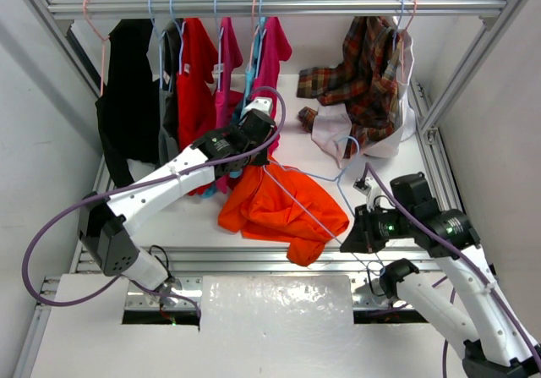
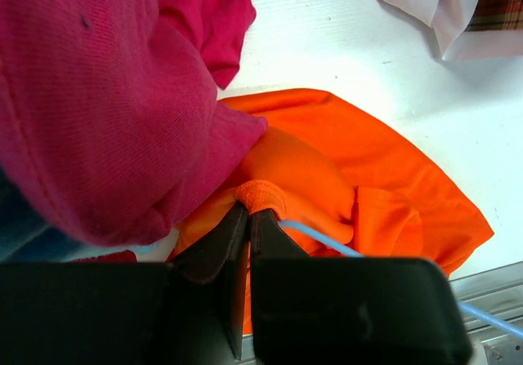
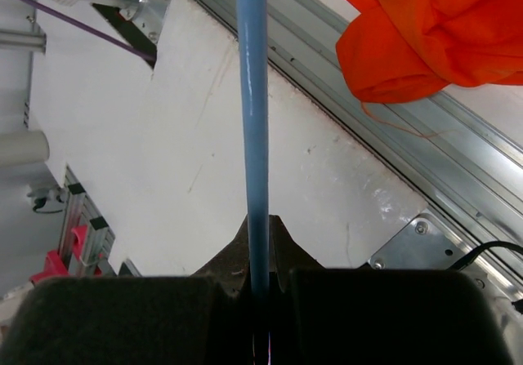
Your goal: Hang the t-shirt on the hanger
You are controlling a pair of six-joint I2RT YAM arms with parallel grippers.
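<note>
The orange t-shirt (image 1: 279,207) lies bunched on the white table, its upper edge lifted. My left gripper (image 1: 254,156) is shut on a fold of the t-shirt's fabric (image 2: 260,195), pressed against the hanging magenta-pink shirt (image 2: 98,95). The pale blue hanger (image 1: 313,211) lies slanted across the t-shirt, its hook (image 1: 348,144) toward the back right. A bit of hanger wire (image 2: 327,242) shows beside my left fingers. My right gripper (image 1: 355,236) is shut on the hanger's straight bar (image 3: 253,120) near the front edge, with the t-shirt's hem (image 3: 433,30) just beyond.
A rail (image 1: 279,7) at the back carries a black garment (image 1: 127,99), a red shirt (image 1: 193,82) and pink shirts (image 1: 270,57) on thin hangers. A plaid shirt (image 1: 359,69) over a white garment (image 1: 338,128) hangs at the back right. An aluminium frame rail (image 3: 458,177) edges the table.
</note>
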